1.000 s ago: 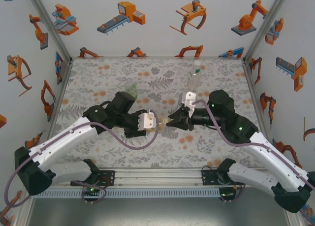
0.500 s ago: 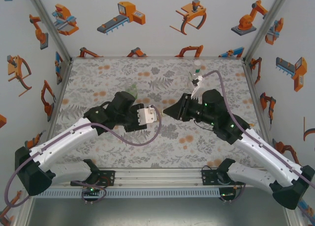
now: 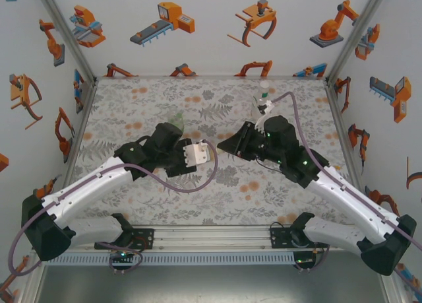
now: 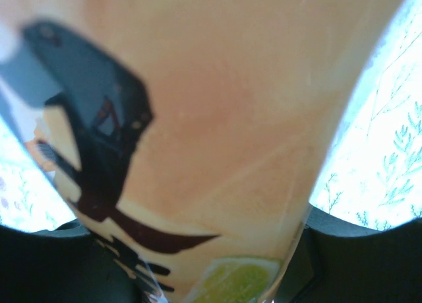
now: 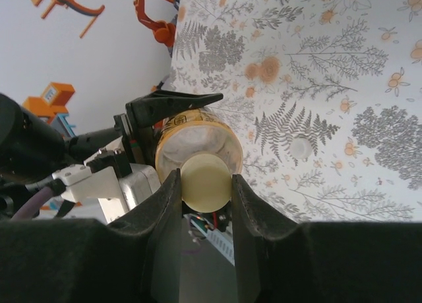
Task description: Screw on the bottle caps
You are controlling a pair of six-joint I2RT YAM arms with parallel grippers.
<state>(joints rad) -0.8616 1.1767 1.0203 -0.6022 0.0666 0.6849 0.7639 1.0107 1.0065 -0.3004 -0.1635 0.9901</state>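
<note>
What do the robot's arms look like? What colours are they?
The left arm and right arm have white shells and chunky black joints. A purple cable loops along each. Tiny green lights glow on the right one. The jaws are black.

fig. table layout, top view and right wrist view.
at the centre of the top view the left gripper (image 3: 208, 152) and right gripper (image 3: 225, 146) face each other closely, left one to the left. in the right wrist view the held cap (image 5: 205, 182) sits between the right fingers, lower centre, just before the mouth of the first bottle (image 5: 198, 143), which the left gripper clasps. a loose cap (image 5: 300, 146) lies on the table (image 5: 343, 85), right of centre. the second bottle (image 3: 177, 121) stands behind the left arm, the third bottle (image 3: 264, 92) behind the right arm.
</note>
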